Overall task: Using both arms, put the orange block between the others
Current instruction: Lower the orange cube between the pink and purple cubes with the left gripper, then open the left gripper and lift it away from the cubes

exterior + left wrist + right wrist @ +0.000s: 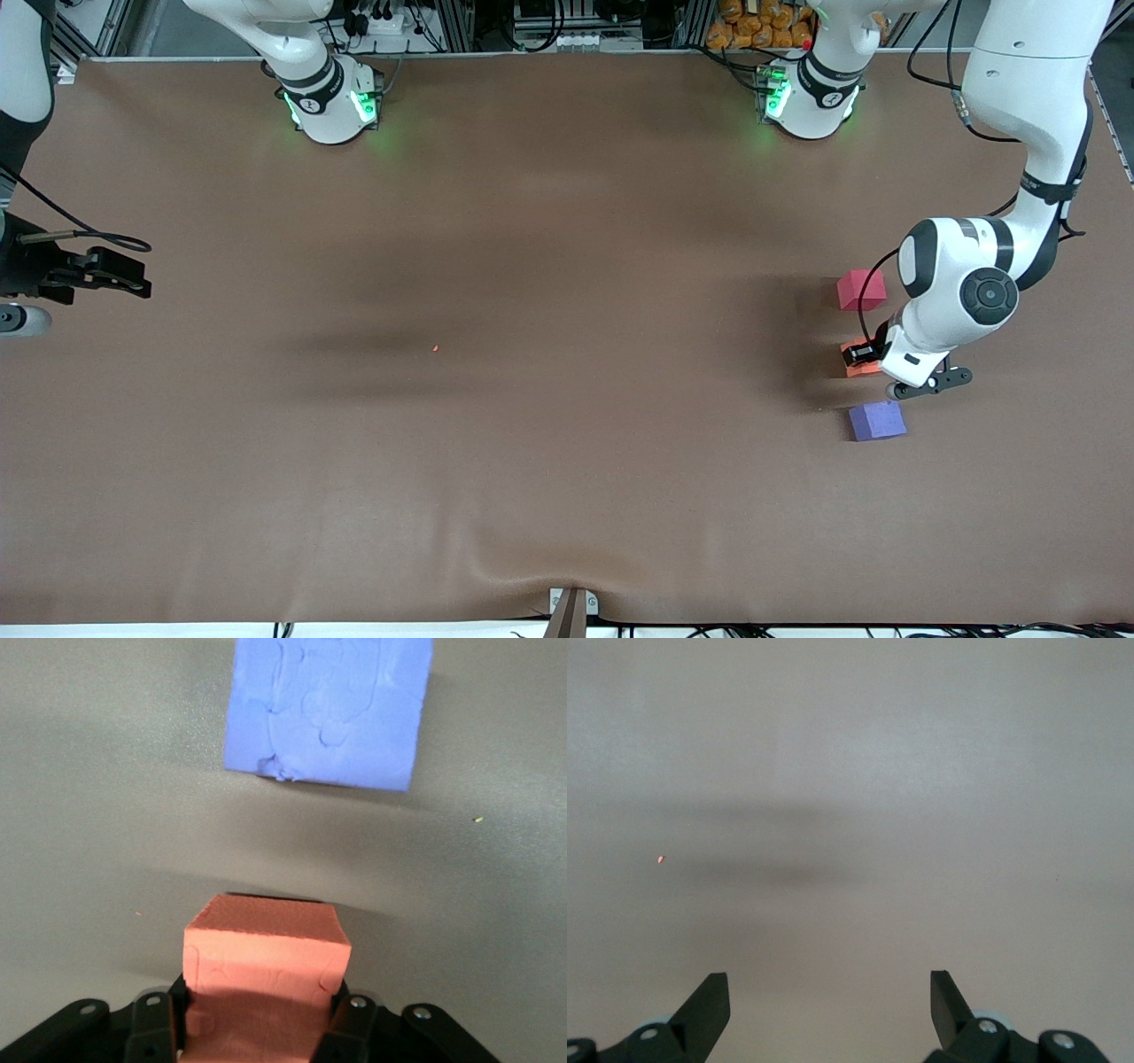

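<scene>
Fingers (350,1028) of the left gripper (873,357) clench the small bright orange foam cube (264,979) by two flat sides; it looks light, soft and grippy, so a gentle squeeze should do; it sits low between the pinkish-red matte cube (860,290) and the purple-blue matte cube (876,421), nearer the camera; the right gripper (829,1005) waits, spread wide, at the right arm's end of the brown table (496,425).

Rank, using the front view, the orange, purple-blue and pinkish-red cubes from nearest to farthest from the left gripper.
1. Orange cube: clamped in the left gripper, between the other two.
2. Purple-blue cube: on the table, nearer the front camera.
3. Pinkish-red cube: farther from the camera; only narrowly behind the purple-blue one.
</scene>
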You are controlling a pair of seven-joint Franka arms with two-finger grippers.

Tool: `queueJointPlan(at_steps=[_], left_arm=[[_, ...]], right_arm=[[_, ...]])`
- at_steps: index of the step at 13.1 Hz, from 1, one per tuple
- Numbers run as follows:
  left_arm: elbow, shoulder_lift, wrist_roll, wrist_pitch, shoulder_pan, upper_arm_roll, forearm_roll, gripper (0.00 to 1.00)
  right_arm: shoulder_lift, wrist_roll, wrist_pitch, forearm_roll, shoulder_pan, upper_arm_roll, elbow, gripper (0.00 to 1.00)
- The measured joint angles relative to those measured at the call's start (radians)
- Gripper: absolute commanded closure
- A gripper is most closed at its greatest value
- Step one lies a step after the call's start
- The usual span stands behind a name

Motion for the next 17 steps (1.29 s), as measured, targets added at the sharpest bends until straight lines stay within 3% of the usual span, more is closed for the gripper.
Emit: queueJointPlan(at_steps=[3,4,5,6,10,13,17], left_arm=[[0.000,0.006,0.000,0.020,0.002,0.000,0.000,1.00],[0.000,0.009,0.000,0.023,0.002,0.000,0.000,0.90],[0.000,0.012,0.000,0.025,0.003,0.000,0.000,0.38],[0.000,0.013,0.000,0.027,0.003,0.000,0.000,0.00],[0.007,0.008,0.003,0.032,0.003,-0.001,0.000,0.00],[0.025,-0.064,0.003,0.003,0.003,-0.001,0.000,0.00],[0.065,-0.275,0.004,-0.264,0.001,-0.029,0.000,0.00]], right_arm=[[0.005,0.000,0.001,0.000,-0.005,-0.003,-0.001,0.00],[0.007,0.000,0.001,0.000,-0.007,-0.004,-0.002,0.00],[0.008,0.000,0.001,0.000,-0.011,-0.005,-0.002,0.00],[0.009,0.000,0.002,0.000,-0.014,-0.005,-0.003,0.00],[0.009,0.000,0.002,0.000,-0.019,-0.005,-0.008,0.00],[0.009,0.000,0.002,0.000,-0.020,-0.006,-0.011,0.00],[0.009,0.000,0.004,0.000,-0.021,-0.006,-0.012,0.00]])
